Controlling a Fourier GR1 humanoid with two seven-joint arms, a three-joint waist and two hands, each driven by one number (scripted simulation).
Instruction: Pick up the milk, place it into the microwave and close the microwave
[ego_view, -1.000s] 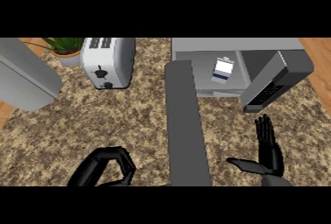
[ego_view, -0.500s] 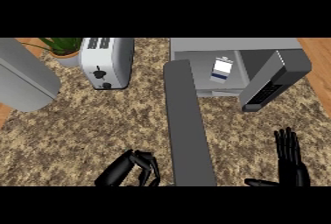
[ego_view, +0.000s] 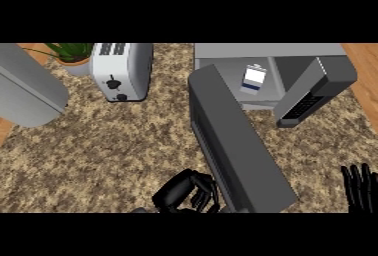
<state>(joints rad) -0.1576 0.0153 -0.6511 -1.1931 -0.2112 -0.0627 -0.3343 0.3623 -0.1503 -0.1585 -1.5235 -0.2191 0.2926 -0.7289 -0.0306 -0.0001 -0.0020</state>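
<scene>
The milk (ego_view: 253, 80), a small white and blue carton, stands upright inside the open microwave (ego_view: 310, 55) at the back right. The microwave's dark grey door (ego_view: 236, 142) stands out toward me, now angled part way across the opening. My left hand (ego_view: 184, 192) is at the door's near end on its left side, fingers curled, touching or close against the panel. My right hand (ego_view: 360, 187) shows only as straight fingers at the lower right edge, away from the door and the milk.
A white toaster (ego_view: 122, 70) stands at the back left, with a potted plant (ego_view: 70, 52) behind it. A grey slab (ego_view: 26, 90) lies along the left edge. The counter top (ego_view: 118, 145) is speckled brown stone.
My left hand has moved right to the door's near end. The door has swung from straight out to a slant toward the opening. My right hand has slid down and right to the edge.
</scene>
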